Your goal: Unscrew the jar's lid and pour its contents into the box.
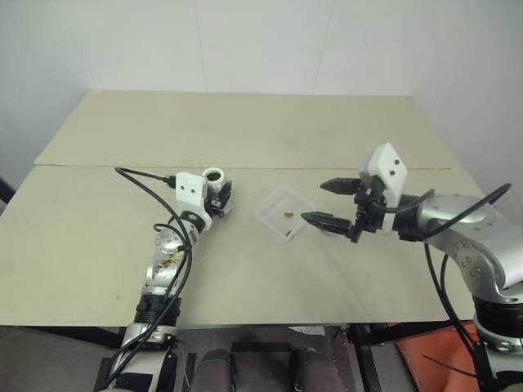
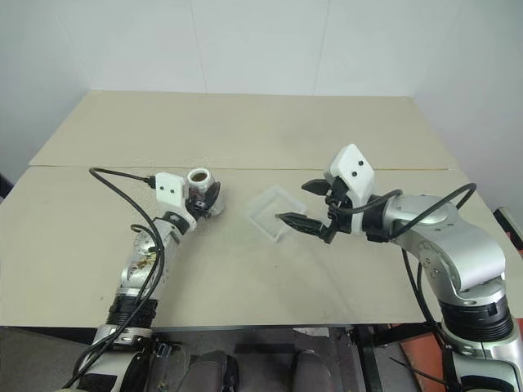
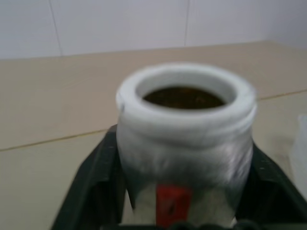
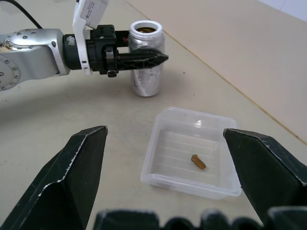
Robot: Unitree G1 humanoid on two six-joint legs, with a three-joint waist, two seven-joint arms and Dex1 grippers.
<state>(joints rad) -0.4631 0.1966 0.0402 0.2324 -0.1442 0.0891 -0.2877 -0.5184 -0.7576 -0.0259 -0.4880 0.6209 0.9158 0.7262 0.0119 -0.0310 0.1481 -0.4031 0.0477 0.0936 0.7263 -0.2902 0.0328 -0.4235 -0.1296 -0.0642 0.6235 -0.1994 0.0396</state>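
Table [image 1: 245, 131]: broad, pale beige top, made of two boards with a seam running across from the left edge to the right edge. Plain light walls stand behind the far edge; the room is otherwise bare.

Right claw [image 1: 331, 202]: hangs above the table toward the right edge, just beside the box, fingers spread wide apart, grasping nothing.

Left claw [image 4: 144, 58]: reaches in from the near left, level with the jar. Its fingers stand on either side of the jar; whether they press it or have let go cannot be told.

Box [image 4: 192, 151]: clear shallow tray, near the middle of the table, between the two claws, sitting flat.

Jar [image 4: 146, 57]: silvery, red stripe on the label, upright on the table left of the box, near but apart from it. Its mouth is open, no lid on it.

Contents [image 4: 198, 162]: one small brownish bit, lying on the floor of the box.

Progress, as judged: unscrewing is done, and the pour looks done as well, since the bit rests in the box and the jar stands upright. Little appears left beyond freeing the jar and drawing the arms away.
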